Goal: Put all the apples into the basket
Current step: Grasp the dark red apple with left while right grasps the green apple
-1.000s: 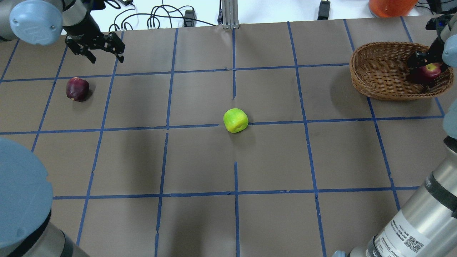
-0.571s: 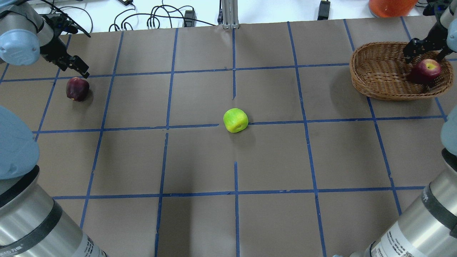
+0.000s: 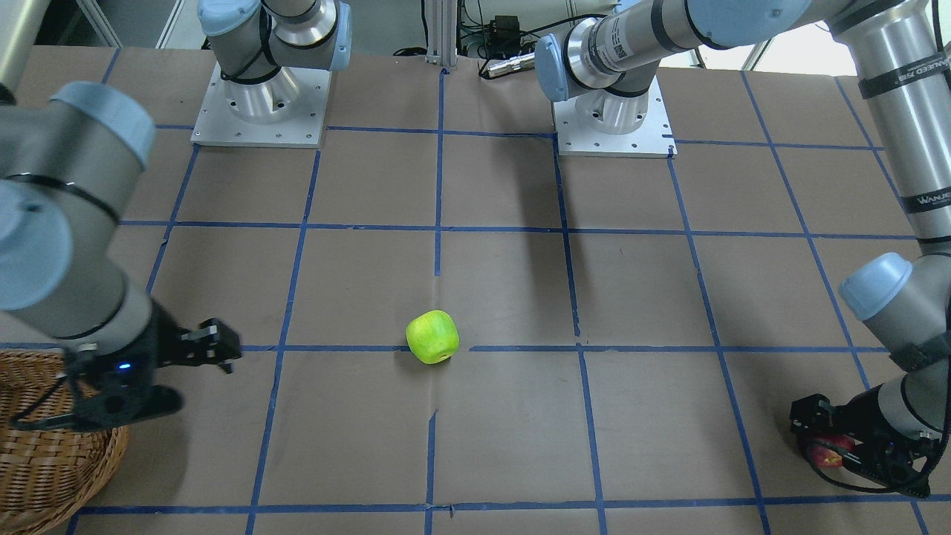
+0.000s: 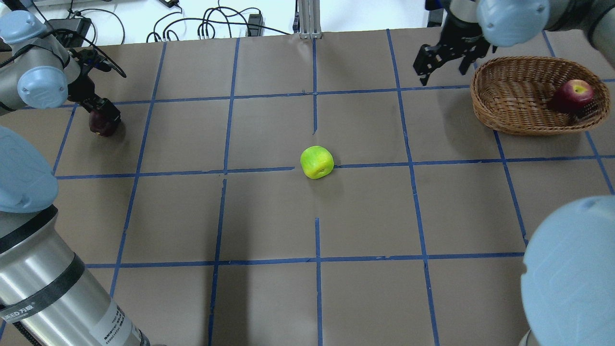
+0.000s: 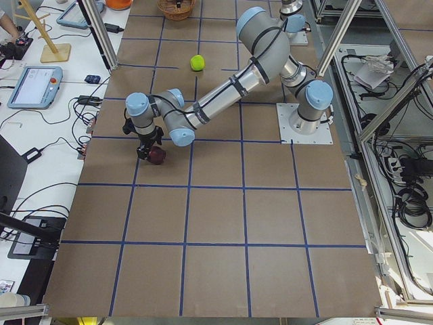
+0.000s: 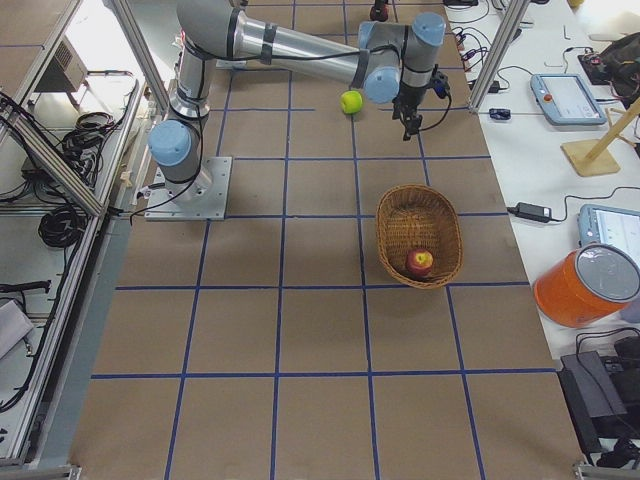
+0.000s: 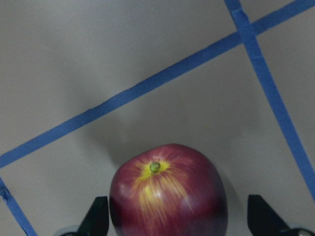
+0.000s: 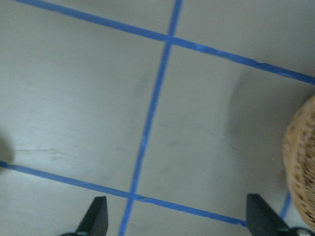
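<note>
Dark red apple [image 7: 167, 196] sits between the spread fingers of the left gripper [image 7: 178, 211], ready for grabbing.
Bright red apple [image 4: 574, 94] lies in the basket [image 4: 480, 105]; green apple [image 4: 317, 162] waits in the middle. Right gripper [image 4: 442, 72] hangs wide apart, empty.

red apple [image 4: 572, 94], green apple [image 4: 317, 162], maroon apple [image 4: 99, 127]: three; basket [image 4: 509, 103]: one

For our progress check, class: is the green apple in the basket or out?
Out. The green apple lies on the table, well apart from the basket, which holds only the red apple.
</note>
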You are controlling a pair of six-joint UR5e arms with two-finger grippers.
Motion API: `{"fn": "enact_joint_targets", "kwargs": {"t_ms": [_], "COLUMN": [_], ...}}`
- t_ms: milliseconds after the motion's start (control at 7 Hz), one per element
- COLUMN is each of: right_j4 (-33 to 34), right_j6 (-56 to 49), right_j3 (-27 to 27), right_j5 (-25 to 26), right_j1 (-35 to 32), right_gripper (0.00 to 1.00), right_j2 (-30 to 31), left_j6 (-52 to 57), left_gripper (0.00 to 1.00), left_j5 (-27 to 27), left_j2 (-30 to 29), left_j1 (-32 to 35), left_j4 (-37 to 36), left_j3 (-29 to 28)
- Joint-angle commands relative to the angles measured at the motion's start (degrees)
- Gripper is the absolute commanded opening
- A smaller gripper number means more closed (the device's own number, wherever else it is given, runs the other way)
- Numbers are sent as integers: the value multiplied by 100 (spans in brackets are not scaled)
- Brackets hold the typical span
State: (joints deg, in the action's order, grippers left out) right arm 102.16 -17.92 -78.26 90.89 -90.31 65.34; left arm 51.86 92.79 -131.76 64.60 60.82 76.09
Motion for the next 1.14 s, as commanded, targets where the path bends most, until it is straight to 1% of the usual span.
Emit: {"fn": "enact_joint_targets", "kwargs": {"t_ms": [0, 143, 286, 429, 571, 714, 857, 1000], "right_j4": [66, 258, 321, 409, 601, 812, 1118, 1295], "right_j6": [322, 394, 429, 473, 491, 517, 509, 500], "right_j3": [-389, -574, -733, -839, -892, -927, -919, -919], "right_j5": [-45, -45, -53, -53, -123, -176, -185, -185], "right_j1": [-1387, -1715, -1901, -1981, -2017, -2060, -2070, -2070], "right_gripper": [100, 100, 100, 100, 100, 100, 100, 100], "right_j2": [-3, -64, -100, -144, -257, -424, -608, -714], "left_j6": [-44, -62, -62, -106, -272, -682, -1287, -1797], "left_gripper": [100, 100, 77, 41, 39, 39, 39, 39], "left_j5": [2, 2, 28, 28, -15, -16, -94, -312], "left_j2": [-165, -210, -149, -9, 262, 656, 1217, 1805], "left_j1": [-44, -61, -61, -44, -44, -26, 52, 175], "left_j4": [-96, -96, -44, 87, 723, 1043, 1351, 1363], "left_j3": [2, -7, -94, -8, -68, 114, 569, 1191]}}
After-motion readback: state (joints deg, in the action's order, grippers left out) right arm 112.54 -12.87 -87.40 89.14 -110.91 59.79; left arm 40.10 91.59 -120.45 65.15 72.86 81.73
